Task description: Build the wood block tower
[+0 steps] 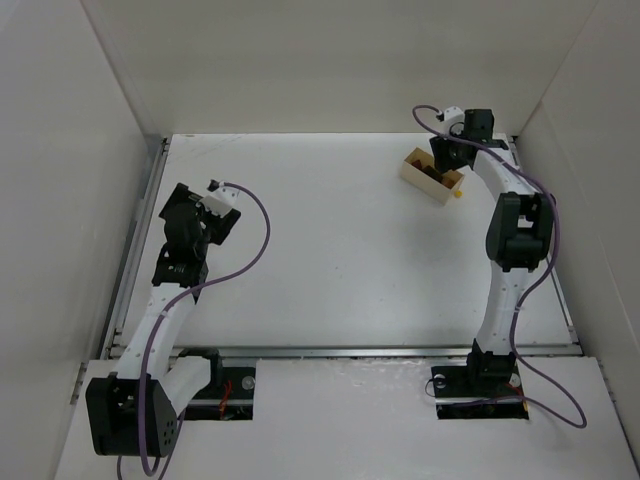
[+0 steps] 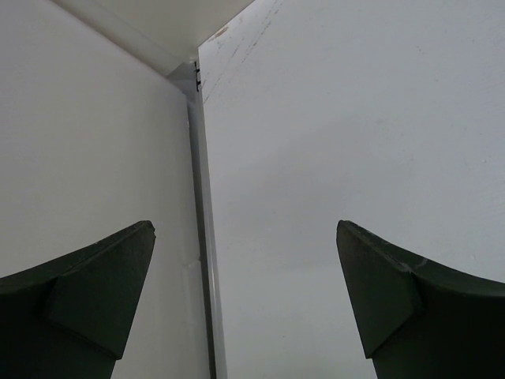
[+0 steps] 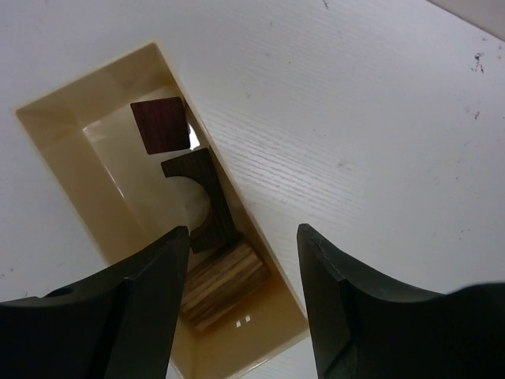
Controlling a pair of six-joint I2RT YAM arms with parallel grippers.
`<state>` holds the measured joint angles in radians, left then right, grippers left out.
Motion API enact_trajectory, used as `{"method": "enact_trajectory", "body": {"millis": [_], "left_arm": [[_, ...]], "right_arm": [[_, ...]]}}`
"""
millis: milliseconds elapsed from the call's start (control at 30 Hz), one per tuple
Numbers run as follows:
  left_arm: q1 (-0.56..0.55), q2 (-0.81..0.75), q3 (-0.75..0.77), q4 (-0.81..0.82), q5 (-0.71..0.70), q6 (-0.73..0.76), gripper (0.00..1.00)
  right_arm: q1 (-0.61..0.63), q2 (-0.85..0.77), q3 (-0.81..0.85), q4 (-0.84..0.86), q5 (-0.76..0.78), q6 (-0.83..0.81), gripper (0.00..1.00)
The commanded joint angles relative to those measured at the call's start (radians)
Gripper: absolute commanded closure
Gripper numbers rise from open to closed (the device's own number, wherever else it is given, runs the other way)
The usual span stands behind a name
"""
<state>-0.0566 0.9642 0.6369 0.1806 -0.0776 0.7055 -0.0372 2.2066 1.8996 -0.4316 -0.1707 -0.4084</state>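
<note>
Nothing is stacked yet, as far as I can see: the wood blocks (image 3: 215, 217) lie inside the cream box (image 3: 71, 118) at the far right of the surface (image 1: 330, 260). My right fingers (image 3: 142, 300) hang spread and empty above it. My left fingers (image 2: 95, 284), also spread, sit well apart by the left wall (image 2: 87, 118), so the whole build remains.

- The box (image 1: 424, 182) sits at the far right of the tabletop (image 1: 330, 260).
- Three blocks (image 3: 201, 197) lie in a row inside the box.
- A bead (image 1: 458, 196) lies just beside the box's near right corner.
- The left arm (image 1: 175, 275) stands well apart, at the left side.
</note>
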Motion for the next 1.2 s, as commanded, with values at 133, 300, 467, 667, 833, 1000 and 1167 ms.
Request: {"method": "enact_trajectory", "body": {"millis": [133,300,467,667,833,1000,1167], "left_arm": [[0.006,-0.021,0.029,0.002,0.024,0.012,0.00],[0.006,-0.030,0.029,0.002,0.024,0.012,0.00],[0.006,-0.030,0.029,-0.007,0.015,0.032,0.00],[0.006,-0.039,0.029,0.002,0.004,0.051,0.00],[0.006,-0.039,0.029,0.002,0.004,0.051,0.00],[0.006,-0.048,0.029,0.002,0.004,0.060,0.00],[0.006,-0.058,0.029,0.002,0.004,0.060,0.00]], "right_arm": [[-0.004,0.015,0.003,0.019,-0.010,-0.018,0.41],[-0.004,0.015,0.003,0.039,-0.010,-0.018,0.53],[-0.004,0.015,0.003,0.039,-0.023,-0.018,0.66],[-0.004,0.005,-0.040,0.050,-0.032,-0.018,0.74],[-0.004,0.005,-0.050,0.059,-0.041,-0.018,0.87],[-0.004,-0.033,-0.070,0.073,-0.082,-0.009,1.00],[0.031,-0.099,-0.102,0.096,-0.050,0.000,1.00]]}}
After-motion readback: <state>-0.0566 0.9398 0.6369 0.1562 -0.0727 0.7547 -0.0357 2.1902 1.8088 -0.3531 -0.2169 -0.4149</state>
